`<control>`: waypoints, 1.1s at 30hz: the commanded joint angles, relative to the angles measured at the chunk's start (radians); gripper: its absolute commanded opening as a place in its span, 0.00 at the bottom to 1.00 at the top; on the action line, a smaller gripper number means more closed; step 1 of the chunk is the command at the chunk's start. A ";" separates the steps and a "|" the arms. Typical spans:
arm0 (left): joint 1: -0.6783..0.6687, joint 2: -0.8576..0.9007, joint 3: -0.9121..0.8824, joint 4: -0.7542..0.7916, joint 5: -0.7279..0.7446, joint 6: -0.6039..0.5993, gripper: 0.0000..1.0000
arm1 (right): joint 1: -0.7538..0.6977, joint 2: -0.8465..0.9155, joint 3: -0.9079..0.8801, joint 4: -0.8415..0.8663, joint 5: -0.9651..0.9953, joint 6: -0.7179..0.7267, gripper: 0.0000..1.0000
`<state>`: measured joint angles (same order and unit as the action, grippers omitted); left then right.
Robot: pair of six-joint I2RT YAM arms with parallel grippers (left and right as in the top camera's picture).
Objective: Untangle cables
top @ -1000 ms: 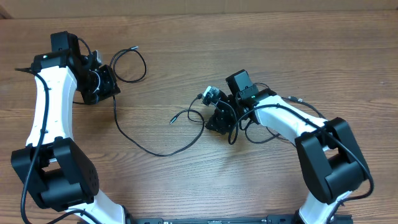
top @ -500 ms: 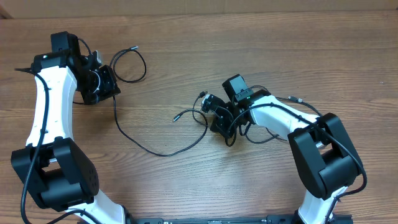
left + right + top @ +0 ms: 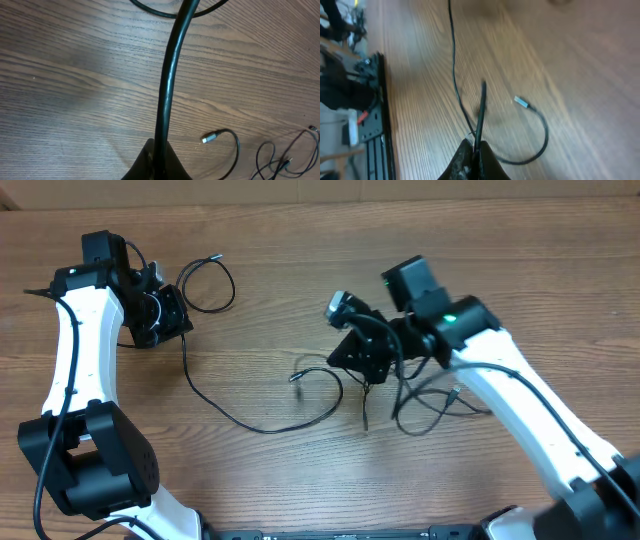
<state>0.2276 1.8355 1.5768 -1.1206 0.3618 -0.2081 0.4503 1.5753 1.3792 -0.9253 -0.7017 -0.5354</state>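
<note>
The wooden table (image 3: 300, 240) carries everything. The left arm (image 3: 72, 350) reaches along the table's left side, and the right arm (image 3: 520, 395) angles in from the right.

The left gripper (image 3: 172, 318) is closed and pinches one of the cables (image 3: 215, 405). In the left wrist view the black cord rises straight out from between the closed fingertips (image 3: 140, 171). From this gripper the cord runs in a long curve over the wood toward the right gripper (image 3: 362, 352). On the far side of the left gripper a loop (image 3: 207, 280) lies just beside it and ends in a small plug (image 3: 213, 256).

The right gripper is also closed, clamped on a thin cord that sticks out from its fingertips in the right wrist view. Below and beside this gripper several strands hang and loop loosely down to the table, close to the right arm. A silver-tipped plug end (image 3: 521, 101) lies on the wood just ahead of the right gripper.
</note>
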 commanded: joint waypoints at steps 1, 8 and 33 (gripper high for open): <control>-0.005 -0.005 -0.005 0.003 -0.007 -0.010 0.04 | -0.054 -0.047 0.017 0.021 -0.078 -0.015 0.04; -0.006 -0.005 -0.005 -0.008 -0.006 -0.009 0.04 | -0.211 -0.054 0.016 0.038 0.266 0.190 0.04; -0.197 -0.005 0.014 -0.154 0.319 0.277 0.04 | -0.277 -0.032 -0.101 -0.089 0.050 0.785 0.94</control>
<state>0.0124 1.8355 1.5768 -1.2762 0.6300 0.0841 0.1444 1.5333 1.3361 -1.0210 -0.5766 0.1154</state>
